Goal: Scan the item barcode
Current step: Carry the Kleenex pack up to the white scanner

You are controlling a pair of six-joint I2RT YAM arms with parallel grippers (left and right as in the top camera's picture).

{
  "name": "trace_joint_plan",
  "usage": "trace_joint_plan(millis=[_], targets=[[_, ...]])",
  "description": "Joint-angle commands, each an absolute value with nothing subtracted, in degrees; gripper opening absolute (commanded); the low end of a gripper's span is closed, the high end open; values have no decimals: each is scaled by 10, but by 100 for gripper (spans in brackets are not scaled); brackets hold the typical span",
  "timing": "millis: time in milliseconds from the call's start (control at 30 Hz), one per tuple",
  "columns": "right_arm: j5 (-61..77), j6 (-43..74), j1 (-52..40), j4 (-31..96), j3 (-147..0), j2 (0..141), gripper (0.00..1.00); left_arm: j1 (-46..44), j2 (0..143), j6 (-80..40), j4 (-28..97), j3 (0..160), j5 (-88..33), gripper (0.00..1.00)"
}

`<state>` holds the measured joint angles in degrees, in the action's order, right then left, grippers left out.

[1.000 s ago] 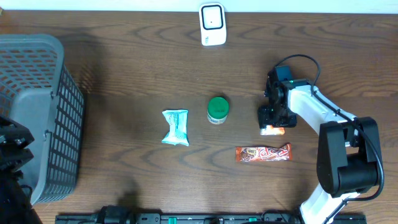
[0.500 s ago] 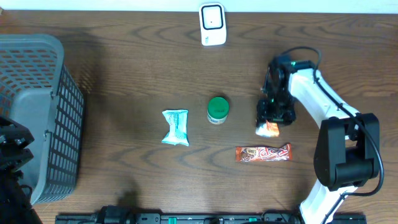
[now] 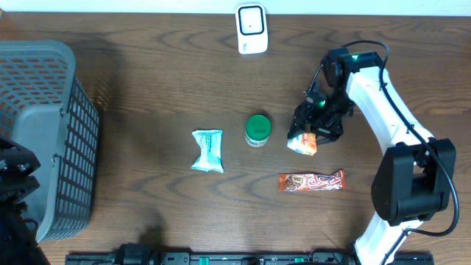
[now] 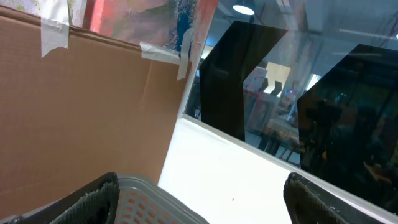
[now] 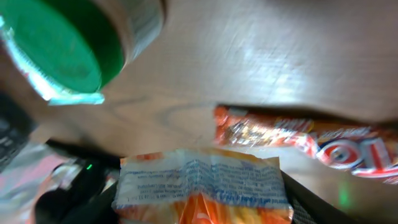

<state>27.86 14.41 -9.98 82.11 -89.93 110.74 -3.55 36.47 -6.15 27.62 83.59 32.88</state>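
Right pincer (image 3: 312, 131) closed on the orange packet (image 3: 302, 143), gripping it across its body. The packet hangs tilted below the fingers, over the table (image 3: 147, 88), just beside the green-lidded jar (image 3: 257, 129) and above the chocolate bar (image 3: 311, 180). The scanner (image 3: 251, 28) stands at the far edge, well apart from the packet. Left pincer (image 4: 202, 199) open, nothing between its fingers, parked over the basket (image 3: 81, 140) and out of this job. The teal packet (image 3: 207, 150) lies flat beyond the jar, untouched. From my wrist I see the packet's white sealed flap with fine print, blurred; I cannot tell where the barcode sits or which face carries it. Judgement: the item is picked, the pass in front of the scanner is not yet made. Risks from here. The hold is across the wide, slick body, so a quick swing could let the packet slide or twist out. The loose end dangles, so a low path toward the scanner could clip the jar and tip it. If the code faces my fingers or the table, the scanner reads nothing. Crinkled foil may glare or fold across the bars. Stopping too far off, or at a steep angle, would also miss the read.
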Motion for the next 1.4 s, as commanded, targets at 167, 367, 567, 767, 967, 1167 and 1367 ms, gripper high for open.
trace_joint_plan(millis=[167,367,567,767,967,1167,1367], targets=[[353,145,-103,879,-912,1109,60,-36,361,-61,272,835,324,84],[367,145,-103,882,-912,1109,61,-36,343,-63,265,835,319,84],[368,136,-103,878,-912,1109,62,-36,257,-63,257,818,269,85],[368,132,-103,861,-912,1109,61,-36,156,-63,231,785,244,84],[379,132,-103,841,-914,1109,61,-36,68,-63,174,725,244,84],[383,132,-105,847,-923,1109,59,-36,1,-62,131,668,245,84],[383,126,-105,852,-930,1109,59,-32,5,-63,125,659,246,84]])
